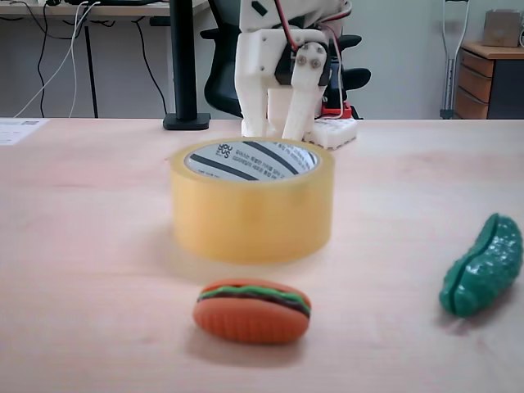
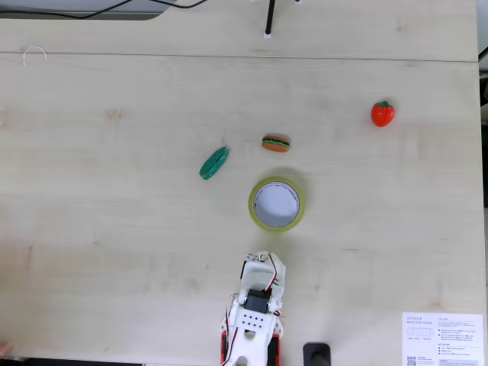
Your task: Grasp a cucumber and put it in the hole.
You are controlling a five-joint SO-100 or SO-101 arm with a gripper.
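1. Two fixed views show one white arm folded near the table edge, its gripper [image 2: 263, 263] pointing down at the pale wooden table [image 2: 114, 229].
2. From the low fixed view the gripper [image 1: 278, 123] hangs behind the tape roll, and its two white fingers look close together with nothing between them; how far the jaws are parted I cannot tell from either view.
3. In the top-down fixed view the tape roll [image 2: 276, 203] stands just ahead of the jaws, apart from them, lying flat with its hole [image 2: 275, 203] facing up and nothing inside.
4. The low view shows the same yellowish tape roll [image 1: 252, 213] and the white, black-printed core around the hole [image 1: 250, 160].
5. Seen from above, the cucumber [image 2: 214, 163] lies beyond the roll from the jaws and off to the left, well apart from them and untouched.
6. In the low view the cucumber [image 1: 483, 268] rests on the table at the right, tilted, dark green and bumpy.
7. Just past the roll from the jaws sits a toy hamburger [image 2: 276, 143], near the cucumber but not touching it; the low view puts the hamburger [image 1: 252, 309] in front of the roll.
8. Far to the right in the top-down view, well apart from the jaws, lies a red strawberry [image 2: 383, 113].
9. A printed sheet [image 2: 442, 339] lies on the table to the right of the arm base.
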